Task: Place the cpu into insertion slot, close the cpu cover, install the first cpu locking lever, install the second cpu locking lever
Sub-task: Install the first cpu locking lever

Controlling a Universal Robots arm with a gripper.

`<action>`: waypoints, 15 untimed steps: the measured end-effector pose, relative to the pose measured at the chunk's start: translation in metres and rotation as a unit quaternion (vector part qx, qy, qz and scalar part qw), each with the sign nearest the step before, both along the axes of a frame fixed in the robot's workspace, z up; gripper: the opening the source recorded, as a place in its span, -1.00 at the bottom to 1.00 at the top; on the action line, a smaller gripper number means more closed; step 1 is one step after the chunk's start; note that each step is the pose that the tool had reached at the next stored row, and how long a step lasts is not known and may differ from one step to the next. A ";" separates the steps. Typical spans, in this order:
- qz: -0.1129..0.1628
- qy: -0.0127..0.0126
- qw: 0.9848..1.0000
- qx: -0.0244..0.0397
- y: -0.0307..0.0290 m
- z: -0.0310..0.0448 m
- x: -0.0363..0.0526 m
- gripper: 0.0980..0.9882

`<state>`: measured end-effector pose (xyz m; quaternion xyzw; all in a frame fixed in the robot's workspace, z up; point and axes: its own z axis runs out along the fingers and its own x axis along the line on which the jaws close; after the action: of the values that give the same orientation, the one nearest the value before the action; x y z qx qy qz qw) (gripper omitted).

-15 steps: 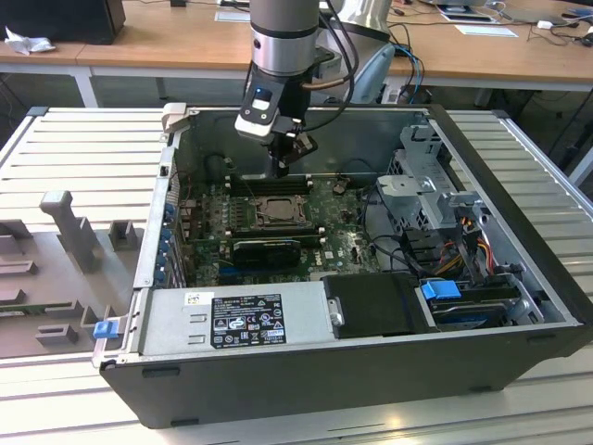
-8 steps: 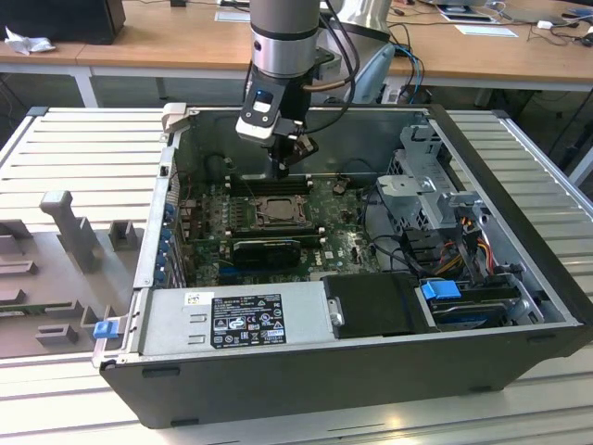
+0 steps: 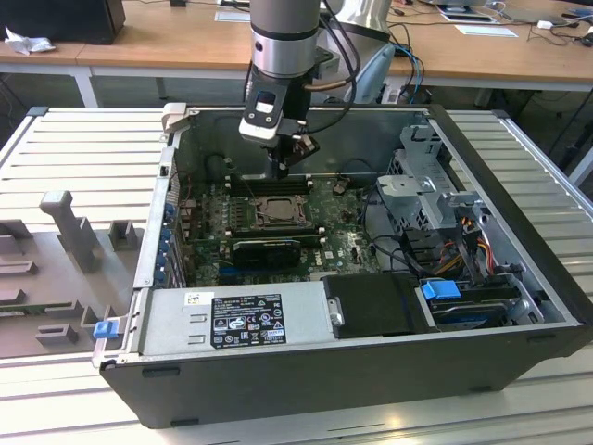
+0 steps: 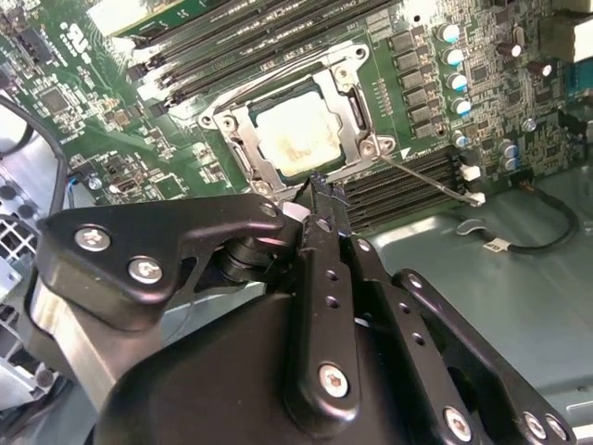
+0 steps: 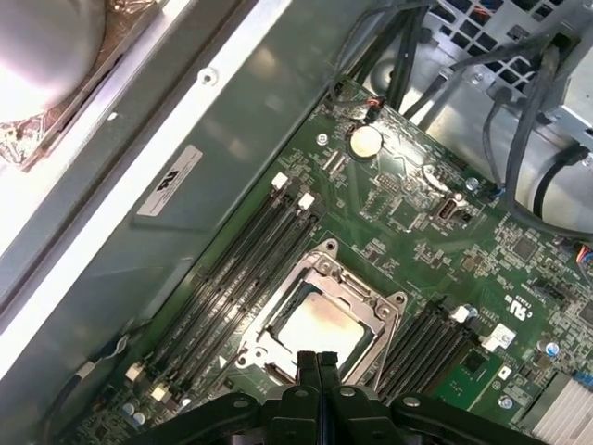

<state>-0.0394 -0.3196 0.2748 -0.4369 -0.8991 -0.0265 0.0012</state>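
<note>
The jaws are pressing together and hovering at the edge of the socket (image 3: 275, 210), upper middle of the exterior view; the chip (image 4: 296, 134) is sitting in it; the cover (image 4: 239, 139) is lying flat around the chip.

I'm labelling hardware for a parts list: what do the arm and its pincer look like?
The arm is a grey metal cylinder with a black band, and black cables loop off its wrist. The pincer is matte black, built of jointed links fastened with silver screws, narrowing to a slim tip.
</note>
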 end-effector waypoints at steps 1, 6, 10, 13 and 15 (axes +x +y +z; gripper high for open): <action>0.007 0.000 1.000 0.000 0.0000 0.0000 0.0000 -0.98; 0.031 0.000 1.000 0.000 0.0000 0.0000 0.0000 -0.98; 0.050 0.000 0.999 0.000 0.0000 0.0000 0.0000 -0.98; 0.058 0.000 0.998 0.000 0.0000 0.0000 0.0000 -0.98; 0.065 0.000 0.998 0.000 0.0000 0.0000 0.0000 -0.98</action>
<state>-0.0394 -0.3196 0.2749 -0.3779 -0.9255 -0.0264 0.0029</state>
